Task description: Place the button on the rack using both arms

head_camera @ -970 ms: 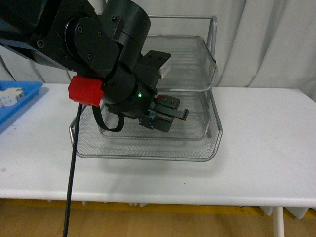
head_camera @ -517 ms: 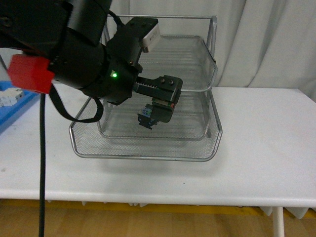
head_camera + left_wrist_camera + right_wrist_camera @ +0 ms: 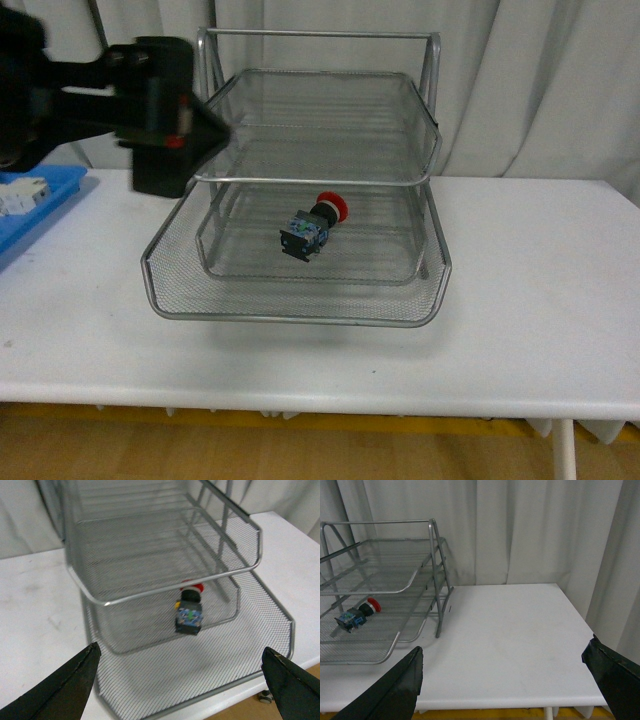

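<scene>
White curtains hang behind a white table (image 3: 540,300). Well to the left of the rack (image 3: 300,305), a blue tray (image 3: 40,205) sits at the table's edge. My left arm (image 3: 110,100), blurred, hangs just left of the rack's top shelf. The left gripper (image 3: 182,687) is spread wide and empty, facing the rack's front. Inside the rack, the button (image 3: 313,228) lies on its side on the lower shelf, red cap toward the rear. To the right of the rack, my right gripper (image 3: 505,685) gapes wide above the table, holding nothing.

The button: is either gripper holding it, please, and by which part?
Neither: left gripper and right gripper are open; the button lies free in the rack.
</scene>
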